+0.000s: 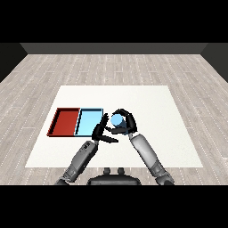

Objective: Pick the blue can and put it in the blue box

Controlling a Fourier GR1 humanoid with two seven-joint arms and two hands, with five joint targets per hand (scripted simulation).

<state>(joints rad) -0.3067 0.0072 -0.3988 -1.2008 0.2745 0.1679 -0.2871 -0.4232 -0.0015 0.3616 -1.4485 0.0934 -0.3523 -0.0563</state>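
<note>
Both grey forearms come up from the lower corners and meet near the middle of the white counter [147, 102]. Your right hand [127, 121] is curled round the small blue cylindrical can [117, 120] — fingers arch over its top and side, so the can is clamped and seems lifted a little off the counter, though you cannot be sure of this. Your left hand [100, 131] is beside it with fingers straight and apart, holding nothing; it sits just by the near right corner of the shallow light blue tray [89, 122]. The can is just right of this tray, not yet over it. The shallow red tray [64, 121] touches the blue one on the far side — I judge you must carry the can left only a short way.
</note>
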